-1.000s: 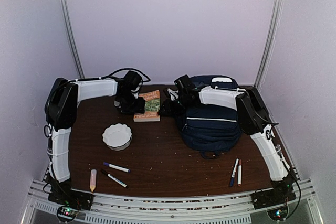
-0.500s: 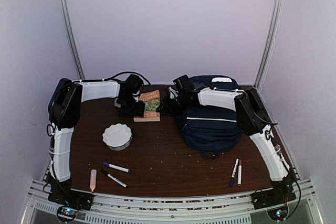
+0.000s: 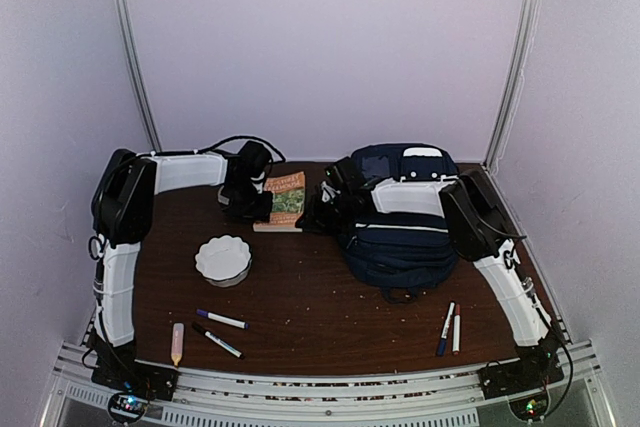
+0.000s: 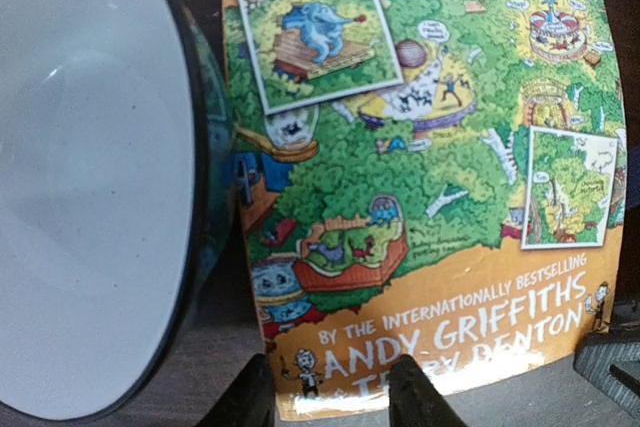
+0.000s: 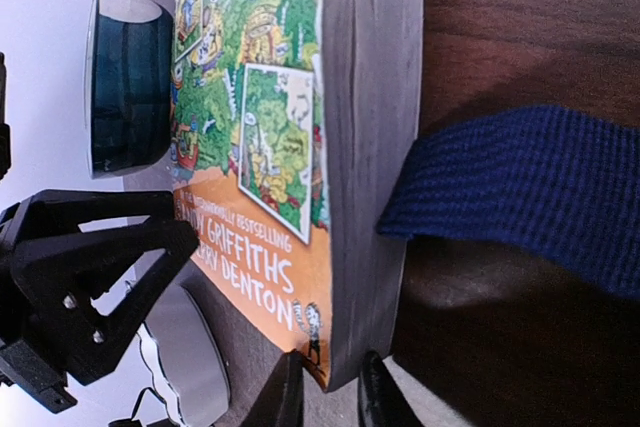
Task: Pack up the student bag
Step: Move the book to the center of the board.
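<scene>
The student bag [image 3: 400,237], navy with thin white stripes, lies at the back right of the table; one of its blue straps [image 5: 520,197] lies by the book. An orange and green paperback book [image 3: 285,199] lies left of the bag. My right gripper [image 5: 330,392] pinches the book's [image 5: 300,147] near corner, one finger on the cover and one under the pages. My left gripper [image 4: 332,397] hangs over the book's [image 4: 420,147] other end, jaws apart, straddling the bottom corner of the cover.
A dark-rimmed cup [image 4: 90,177] stands against the book's left side. A white scalloped bowl [image 3: 223,259] sits front left. Two markers [image 3: 221,319] and a pale tube [image 3: 177,343] lie near the front left edge, two pens [image 3: 451,327] at front right.
The right jaws have closed in on the book's corner and that arm has drawn slightly nearer. The left jaws have narrowed. The book has shifted a little to the left.
</scene>
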You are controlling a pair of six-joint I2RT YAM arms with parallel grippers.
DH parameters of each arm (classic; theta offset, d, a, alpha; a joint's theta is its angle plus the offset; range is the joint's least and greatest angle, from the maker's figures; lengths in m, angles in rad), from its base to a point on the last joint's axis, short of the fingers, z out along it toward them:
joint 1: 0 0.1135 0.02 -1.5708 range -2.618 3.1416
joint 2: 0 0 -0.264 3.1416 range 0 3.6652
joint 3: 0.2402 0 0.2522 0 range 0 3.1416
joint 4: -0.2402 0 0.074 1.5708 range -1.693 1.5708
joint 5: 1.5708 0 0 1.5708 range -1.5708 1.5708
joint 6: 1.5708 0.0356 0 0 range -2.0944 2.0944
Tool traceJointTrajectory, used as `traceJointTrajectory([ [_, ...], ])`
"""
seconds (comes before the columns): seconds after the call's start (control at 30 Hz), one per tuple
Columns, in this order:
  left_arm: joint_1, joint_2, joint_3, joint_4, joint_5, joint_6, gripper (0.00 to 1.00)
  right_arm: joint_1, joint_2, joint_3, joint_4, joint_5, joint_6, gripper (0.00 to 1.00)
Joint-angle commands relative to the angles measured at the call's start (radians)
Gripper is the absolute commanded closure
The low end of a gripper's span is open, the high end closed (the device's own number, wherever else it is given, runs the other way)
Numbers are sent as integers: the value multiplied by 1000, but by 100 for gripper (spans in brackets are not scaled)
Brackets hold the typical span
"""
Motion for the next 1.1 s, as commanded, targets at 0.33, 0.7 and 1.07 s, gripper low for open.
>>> traceJointTrajectory([
  [0.33,-20,16,-18,-15,121,17,78,-13,-96,-209,132,-5,91,100],
  [0.7,-162,-73,-170,-10,126,-42,85,-18,-282,-477,88,-18,-152,100],
  [1.07,-273,-326,-373,-48,36,-80,89,-61,-614,-647,-137,1,-489,80],
])
